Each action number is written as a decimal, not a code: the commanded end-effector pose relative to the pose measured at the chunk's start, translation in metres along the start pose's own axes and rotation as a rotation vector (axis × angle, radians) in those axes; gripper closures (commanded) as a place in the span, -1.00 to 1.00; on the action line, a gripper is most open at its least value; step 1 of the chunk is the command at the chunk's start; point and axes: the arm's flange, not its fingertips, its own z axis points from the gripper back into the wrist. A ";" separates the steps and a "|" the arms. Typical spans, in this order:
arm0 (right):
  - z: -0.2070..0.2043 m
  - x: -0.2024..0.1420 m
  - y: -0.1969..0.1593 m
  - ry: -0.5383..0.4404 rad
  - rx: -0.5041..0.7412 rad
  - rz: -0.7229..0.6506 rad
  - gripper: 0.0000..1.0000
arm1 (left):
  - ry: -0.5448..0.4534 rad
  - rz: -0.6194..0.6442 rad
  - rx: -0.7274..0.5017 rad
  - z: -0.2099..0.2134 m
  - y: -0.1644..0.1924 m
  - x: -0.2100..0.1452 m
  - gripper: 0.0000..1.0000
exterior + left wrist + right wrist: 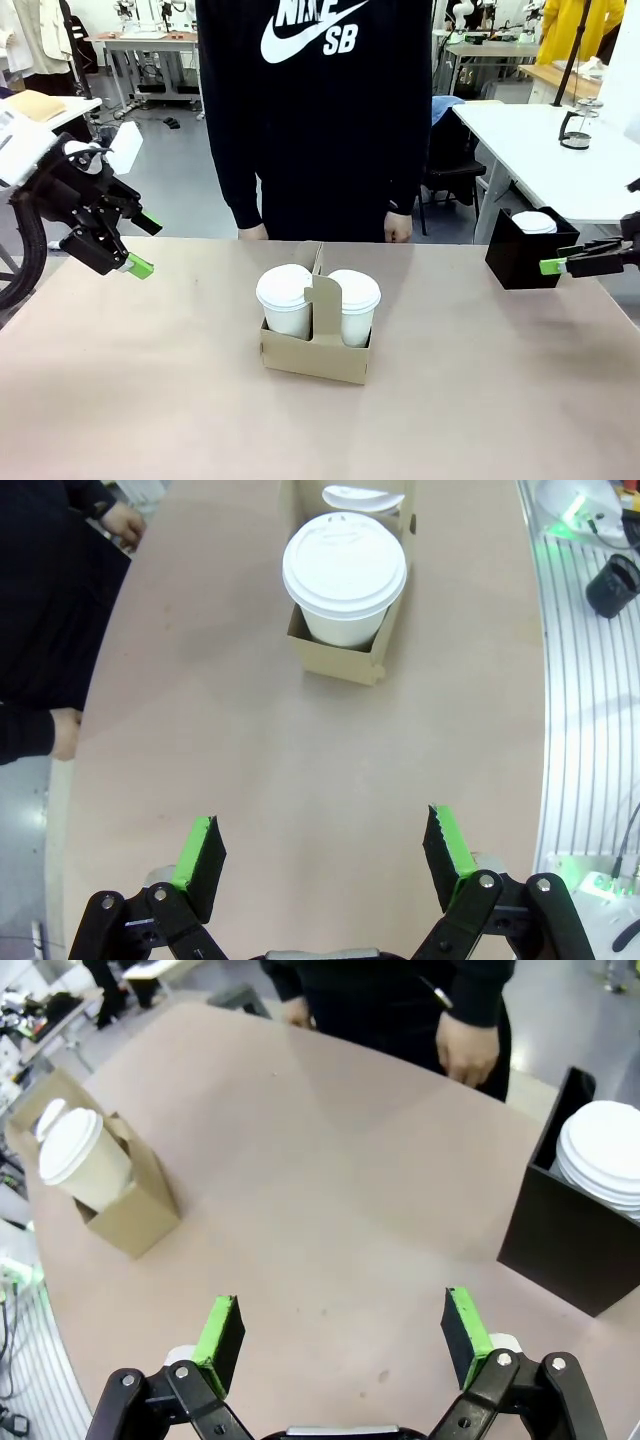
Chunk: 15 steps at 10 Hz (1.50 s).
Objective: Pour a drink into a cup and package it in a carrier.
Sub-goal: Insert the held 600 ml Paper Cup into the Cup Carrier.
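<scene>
Two lidded cups sit in the carrier (315,350) mid-worktop; a black box (525,250) stands far right; the person's hands (398,228) rest at the far edge; both grippers' fingers (200,855) (222,1340) spread open, empty.

You can read one print: "NIKE SB" w/ swoosh logo, white on the person's black top (315,100), chest area, front view. Top of the "NIKE" letters is cut off by the frame edge, so you only get the lower part of that word; "SB" is whole. Nothing else legible: cups (285,298), carrier (318,350) and black box (525,250) are plain, no labels or nos.
</scene>
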 end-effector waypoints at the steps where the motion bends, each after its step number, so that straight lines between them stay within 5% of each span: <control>1: -0.002 -0.020 0.028 0.037 -0.030 -0.013 -1.00 | -0.025 -0.017 -0.007 0.001 0.002 -0.001 -1.00; 2: 0.000 0.000 0.000 0.000 0.000 0.000 -1.00 | -0.025 -0.017 -0.007 0.001 0.002 -0.001 -1.00; 15: 0.000 0.000 0.000 0.000 0.000 0.000 -1.00 | -0.025 -0.017 -0.007 0.001 0.002 -0.001 -1.00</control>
